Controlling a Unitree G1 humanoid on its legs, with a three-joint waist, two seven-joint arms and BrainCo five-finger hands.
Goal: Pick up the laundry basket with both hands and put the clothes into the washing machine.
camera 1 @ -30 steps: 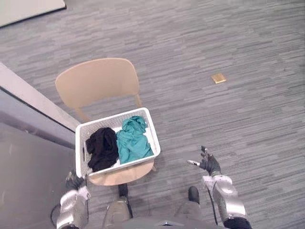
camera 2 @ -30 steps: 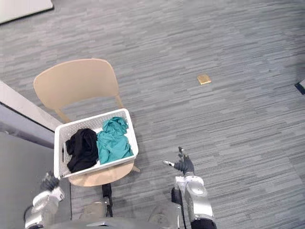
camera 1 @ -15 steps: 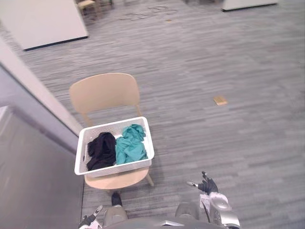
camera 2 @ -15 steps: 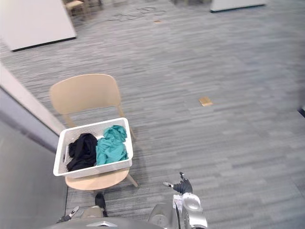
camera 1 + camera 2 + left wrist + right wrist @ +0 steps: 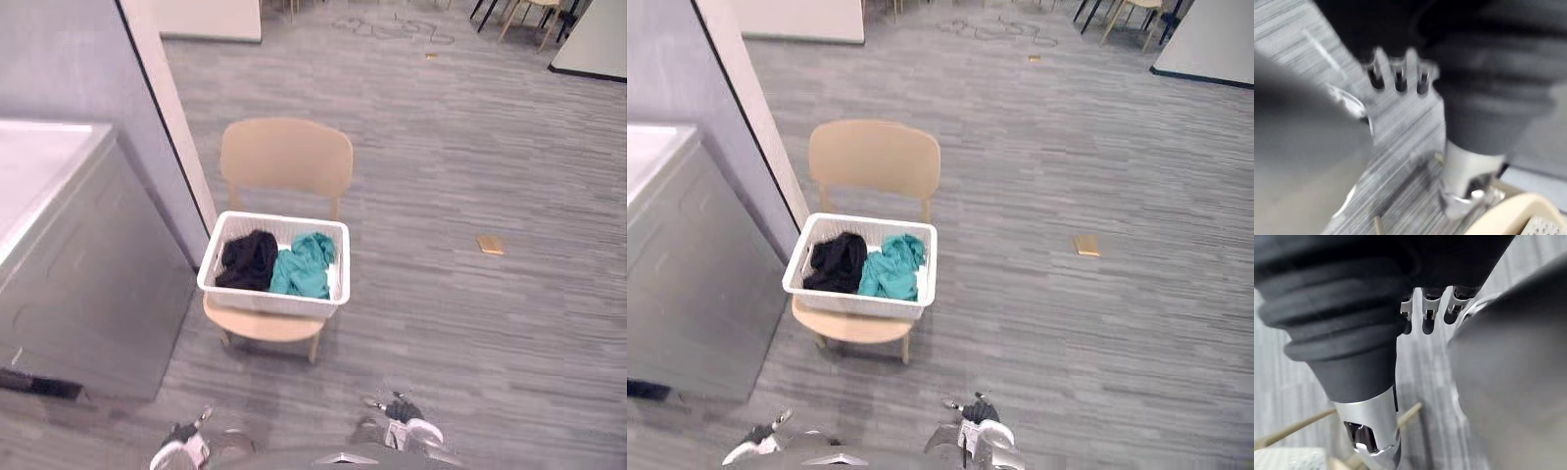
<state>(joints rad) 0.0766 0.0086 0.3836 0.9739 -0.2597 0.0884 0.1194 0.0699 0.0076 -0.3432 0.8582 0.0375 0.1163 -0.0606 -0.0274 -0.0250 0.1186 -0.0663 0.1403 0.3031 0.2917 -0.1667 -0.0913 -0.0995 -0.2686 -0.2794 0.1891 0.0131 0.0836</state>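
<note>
White perforated plastic laundry basket (image 5: 266, 301): I log it sitting on the seat of a beige wooden chair (image 5: 286, 157), its long side across the seat, with neither hand touching it.

Black crumpled garment (image 5: 249, 259): inside the basket, in the half towards the washing machine.

Teal crumpled garment (image 5: 306, 265): inside the basket, touching the black one, in the other half.

Grey washing machine with a pale top (image 5: 83, 264): on my robot's left, just beside the chair, in front of a grey wall with a light upright edge (image 5: 176, 127). I cannot make out its door from here.

Grey striped carpet floor (image 5: 470, 333): carries the chair; a small tan square plate (image 5: 490, 245) lies on it well to the right of the chair.

Left hand (image 5: 184, 431): low at the near edge of my head view, well short of the chair, fingers (image 5: 1396, 73) loosely extended and holding nothing.

Right hand (image 5: 402, 410): likewise low and near, apart from the basket, fingers (image 5: 1427, 308) relaxed, empty.
</note>
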